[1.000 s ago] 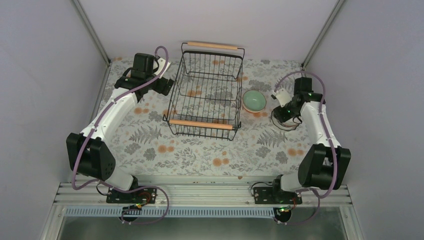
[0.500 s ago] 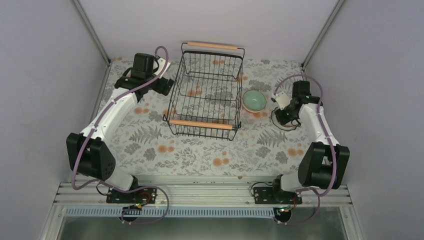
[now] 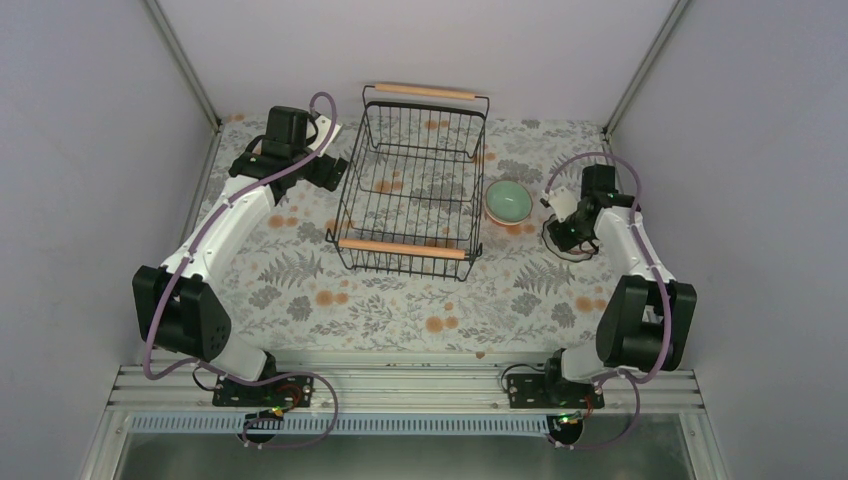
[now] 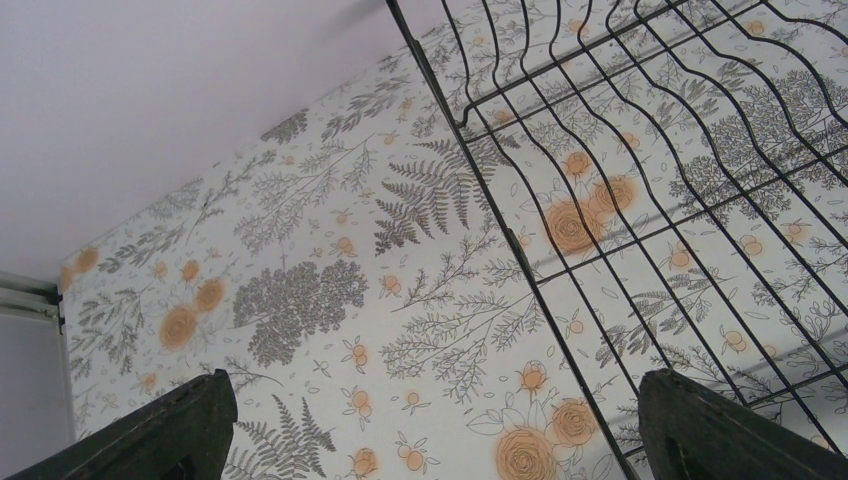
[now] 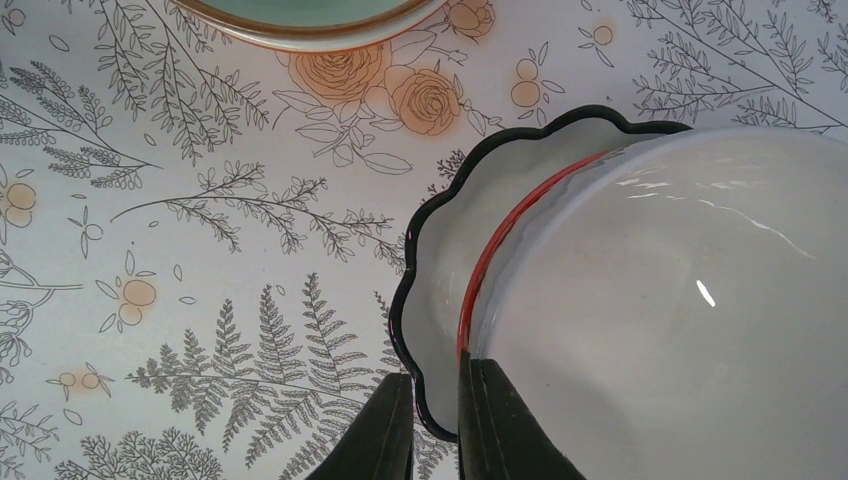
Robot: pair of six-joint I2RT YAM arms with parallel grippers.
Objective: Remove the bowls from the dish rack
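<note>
Now my right gripper (image 5: 435,425) has moved only a little in the last second: it has come down a bit, and its fingers are closer together. Its two fingers are pinched on the edge of the white bowl above the scalloped one, one finger inside and one outside, so I am holding this bowl. A red line runs around the white inside of the scalloped bowl; whether this is a second bowl nested there, I cannot tell. The scalloped bowl rests on the table (image 3: 380,300), to the right of the rack (image 3: 404,246) and near the mint bowl but apart from it. The mint bowl stands on the table just beside the right wall of the rack. From above I see no bowl between the wires of the rack, so I judge that the unloading is almost finished and that what remains is to put the white bowl down and let go. My left gripper (image 4: 440,430) has not moved; its fingers are wide apart and hold nothing, beside the far left corner of the rack.
</note>
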